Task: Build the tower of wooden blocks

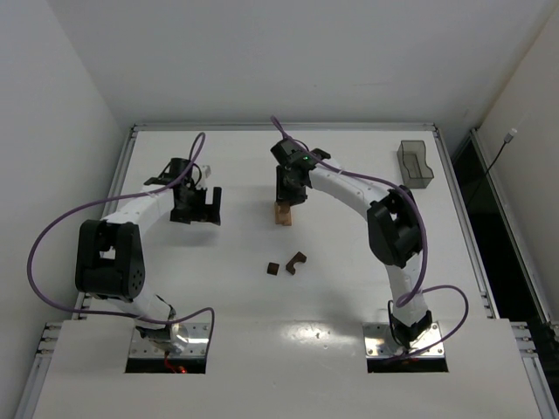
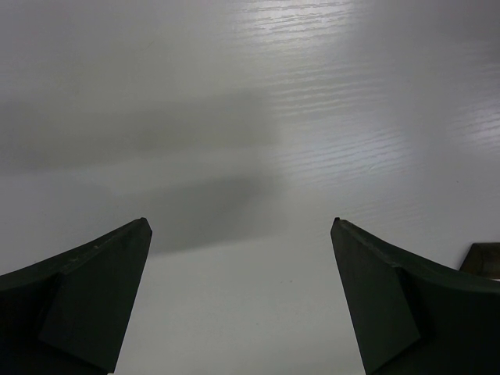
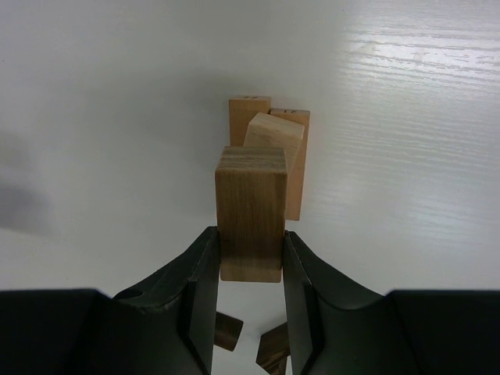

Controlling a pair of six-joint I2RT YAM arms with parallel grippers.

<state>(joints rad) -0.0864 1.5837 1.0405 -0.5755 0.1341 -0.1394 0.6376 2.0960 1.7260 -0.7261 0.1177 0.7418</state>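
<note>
The wood block tower (image 1: 283,213) is a short tan column at the table's middle, under my right gripper (image 1: 291,194). In the right wrist view my right gripper (image 3: 250,254) is shut on a brownish-tan block (image 3: 251,212) held right above the tan blocks (image 3: 275,139) of the tower; whether it touches them I cannot tell. A small dark brown block (image 1: 273,268) and a dark brown arch block (image 1: 296,262) lie loose nearer the arm bases, and both show low between the fingers (image 3: 228,331) (image 3: 273,351). My left gripper (image 1: 199,208) (image 2: 241,226) is open and empty over bare table.
A smoky-grey see-through tray (image 1: 416,164) stands at the back right. The white table (image 1: 349,297) has a raised rim along its far edge and sides. A brown corner (image 2: 484,259) shows at the right edge of the left wrist view.
</note>
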